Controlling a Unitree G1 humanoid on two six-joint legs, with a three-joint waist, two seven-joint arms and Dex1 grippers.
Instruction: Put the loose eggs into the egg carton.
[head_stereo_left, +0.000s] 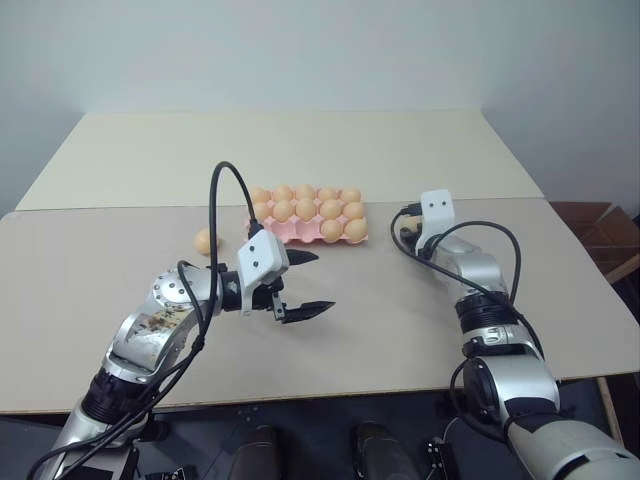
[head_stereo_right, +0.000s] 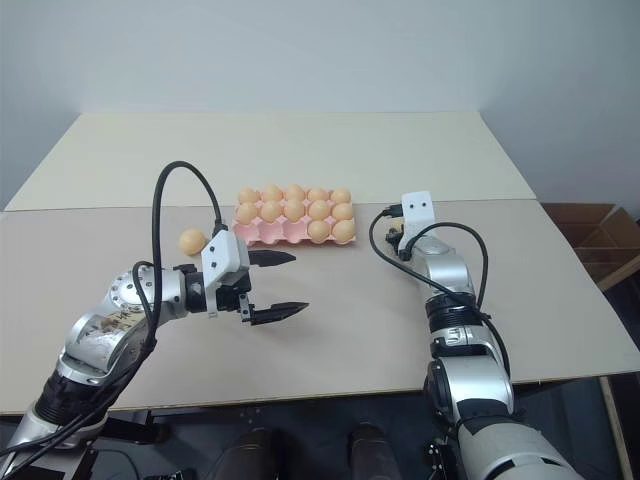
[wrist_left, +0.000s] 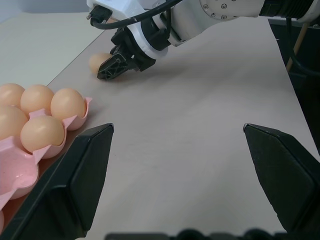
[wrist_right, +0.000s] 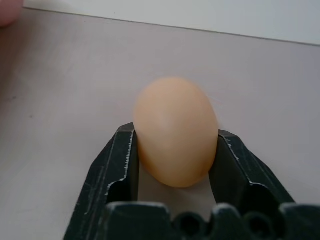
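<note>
The egg carton (head_stereo_left: 305, 222) is set toward twelve o'clock on the table (head_stereo_left: 380, 330) and is seen nearly full, though at least one empty cup is shown at its near edge in the left wrist view. Two loose eggs are left. One egg (wrist_right: 176, 131) is clamped between the fingers of the right gripper (wrist_right: 176, 165), at about three o'clock of the carton, low at the tabletop. The other egg (head_stereo_left: 206, 241) is found at nine o'clock of the carton, untouched. The left gripper (head_stereo_left: 305, 285) is held wide open and empty, at six o'clock of the carton. Both placements are judged still to be done.
</note>
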